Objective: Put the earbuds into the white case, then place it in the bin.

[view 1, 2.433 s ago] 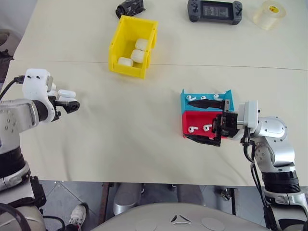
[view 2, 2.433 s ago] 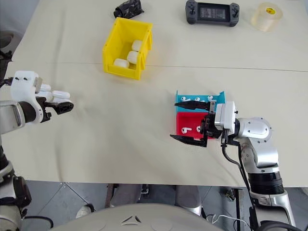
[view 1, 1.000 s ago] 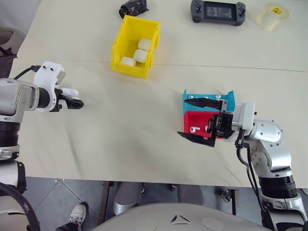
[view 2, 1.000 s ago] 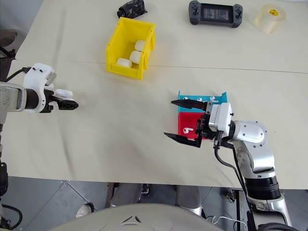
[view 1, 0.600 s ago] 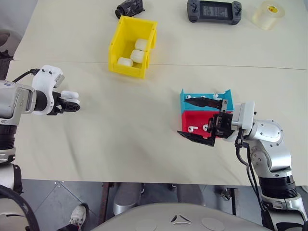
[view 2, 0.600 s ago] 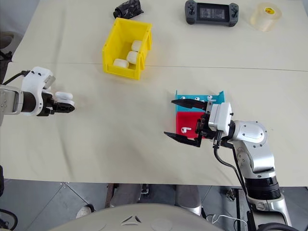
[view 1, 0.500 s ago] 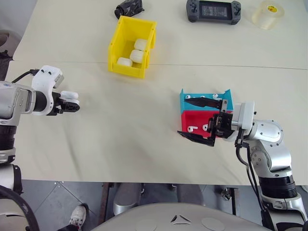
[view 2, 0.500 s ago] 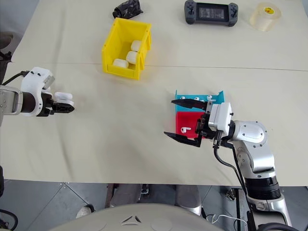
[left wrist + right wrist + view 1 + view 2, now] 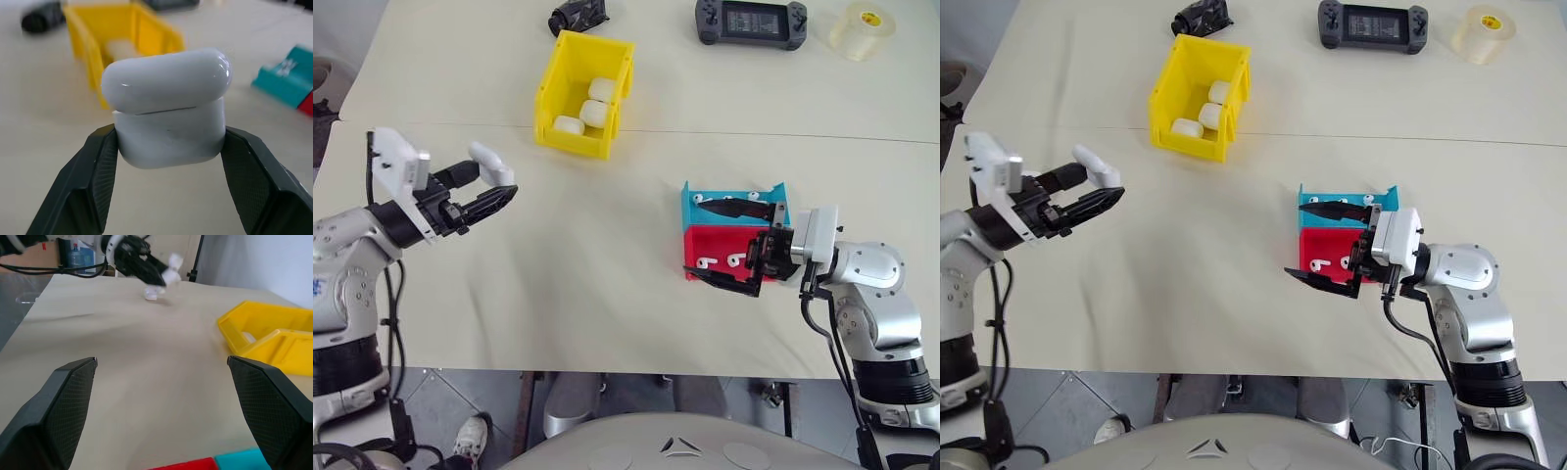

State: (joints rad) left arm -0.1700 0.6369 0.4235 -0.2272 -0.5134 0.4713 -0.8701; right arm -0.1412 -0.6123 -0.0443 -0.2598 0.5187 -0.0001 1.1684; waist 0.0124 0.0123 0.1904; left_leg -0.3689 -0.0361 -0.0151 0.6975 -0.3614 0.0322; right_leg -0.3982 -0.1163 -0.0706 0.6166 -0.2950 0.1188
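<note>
Gleaming white case [image 9: 166, 105], lid open, clamped in left end effector [image 9: 168, 161]; right end effector [image 9: 732, 242] spread empty.

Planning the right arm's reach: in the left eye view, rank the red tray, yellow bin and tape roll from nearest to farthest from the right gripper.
1. Red tray, right at the right gripper.
2. Yellow bin, far side, toward the left.
3. Tape roll, far right corner; close to the bin's distance, slightly farther.

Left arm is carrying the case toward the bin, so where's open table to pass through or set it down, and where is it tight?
Open: the table between left gripper, yellow bin and trays. Tight: the bin, holding three white cases; the blue tray and red tray, straddled by the open right gripper.
</note>
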